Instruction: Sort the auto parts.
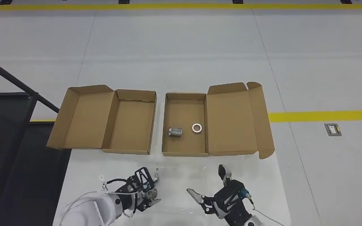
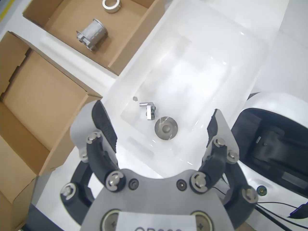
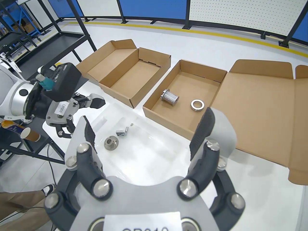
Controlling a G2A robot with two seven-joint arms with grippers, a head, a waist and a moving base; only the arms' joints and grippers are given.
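Note:
A round metal flange (image 2: pixel 166 128) (image 3: pixel 111 143) and a small L-shaped bracket (image 2: pixel 149 111) (image 3: pixel 122 131) lie in a clear plastic tray (image 2: pixel 216 56) (image 3: pixel 154 150) on the white table. The right cardboard box (image 1: pixel 184 148) (image 3: pixel 158 114) holds a ribbed metal cylinder (image 1: pixel 175 133) (image 2: pixel 92 34) (image 3: pixel 170 97) and a metal ring (image 1: pixel 197 128) (image 2: pixel 111 3) (image 3: pixel 197 105). The left cardboard box (image 1: pixel 129 120) (image 3: pixel 134 78) has nothing in it. My left gripper (image 2: pixel 163 126) (image 1: pixel 148 185) hangs open well above the flange. My right gripper (image 3: pixel 146 131) (image 1: pixel 210 183) is open over the tray's right end.
Both boxes have their lids folded flat outward (image 1: pixel 235 118) (image 1: pixel 85 116). A black metal rack (image 3: pixel 48 41) stands beside the table's left side, with a paper cup (image 3: pixel 30 134) on a low shelf. A tiny dark speck (image 2: pixel 135 99) lies in the tray near the bracket.

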